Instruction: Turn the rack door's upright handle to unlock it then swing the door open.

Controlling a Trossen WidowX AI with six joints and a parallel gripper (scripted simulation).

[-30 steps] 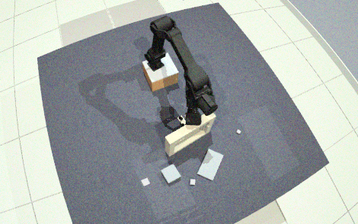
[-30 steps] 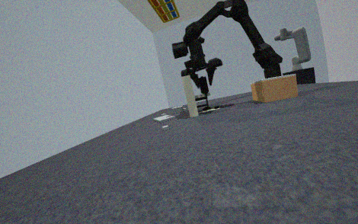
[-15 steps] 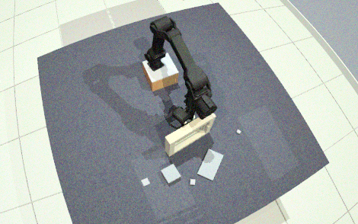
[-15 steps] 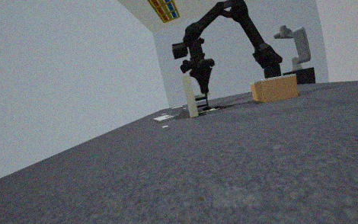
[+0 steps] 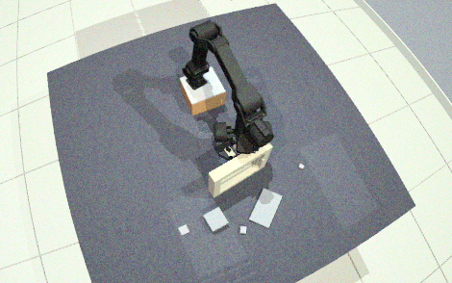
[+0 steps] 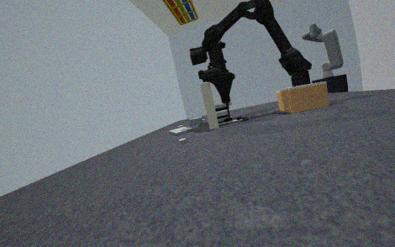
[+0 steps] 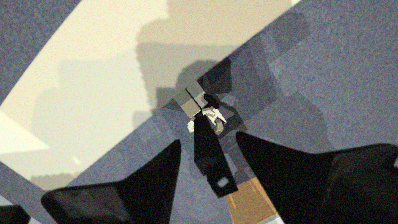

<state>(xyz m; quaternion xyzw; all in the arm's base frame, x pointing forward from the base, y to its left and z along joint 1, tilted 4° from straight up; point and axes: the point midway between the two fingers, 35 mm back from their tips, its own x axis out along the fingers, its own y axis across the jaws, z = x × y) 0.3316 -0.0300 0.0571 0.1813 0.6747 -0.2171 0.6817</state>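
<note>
The cream rack frame (image 5: 212, 182) (image 6: 209, 105) (image 7: 95, 75) stands upright on the table. Slats show inside it in the top view, but I cannot tell the door's angle. The black upright handle (image 7: 216, 170) stands on the side toward the arm's base. It runs between my fingers in the wrist view, with a gap on each side. My gripper (image 6: 226, 101) (image 7: 208, 139) points down, open, its tips around the handle's upper part and not closed on it. The arm hides the fingers in the top view. Whether the handle is turned is unclear.
Beyond the rack lie a pale slab (image 5: 265, 208), a pale block (image 5: 215, 219) and small white cubes (image 5: 183, 229) (image 5: 243, 230). Another cube (image 5: 301, 166) lies to the right. The arm's orange-sided base box (image 5: 208, 102) (image 6: 303, 98) (image 7: 252, 200) stands behind the gripper.
</note>
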